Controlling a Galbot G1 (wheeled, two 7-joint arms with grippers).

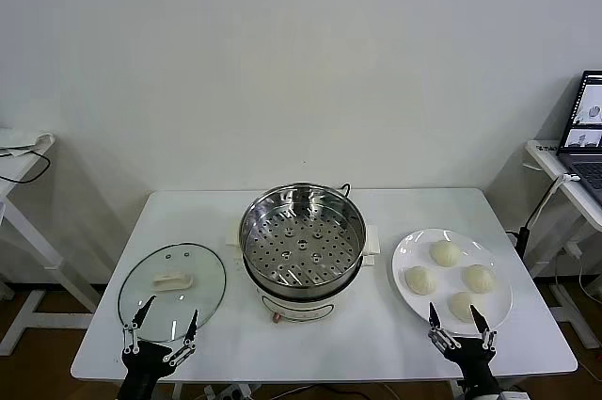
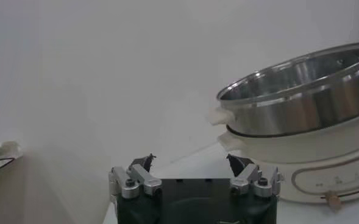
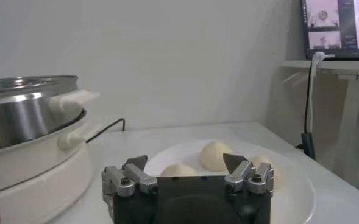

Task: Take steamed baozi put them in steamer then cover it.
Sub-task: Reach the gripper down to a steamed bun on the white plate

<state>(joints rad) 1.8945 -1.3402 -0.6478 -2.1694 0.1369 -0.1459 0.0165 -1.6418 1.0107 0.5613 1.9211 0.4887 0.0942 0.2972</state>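
Note:
Several cream-white baozi point(image 1: 445, 252) lie on a white plate point(image 1: 406, 251) at the table's right; some show in the right wrist view point(image 3: 214, 156). The open steel steamer point(image 1: 302, 235) with its perforated tray stands at the table's middle on a white base; it shows in the left wrist view point(image 2: 301, 91) and the right wrist view point(image 3: 27, 109). The glass cover point(image 1: 172, 290) with a cream handle point(image 1: 173, 280) lies flat at the left. My left gripper point(image 1: 162, 316) is open and empty at the cover's near edge. My right gripper point(image 1: 459, 315) is open and empty at the plate's near edge.
A side table with a laptop point(image 1: 585, 127) stands at the far right. Another white table point(image 1: 19, 160) with a black cable stands at the far left. A cord point(image 3: 106, 129) runs behind the steamer. The table's front edge point(image 1: 320, 374) lies just below both grippers.

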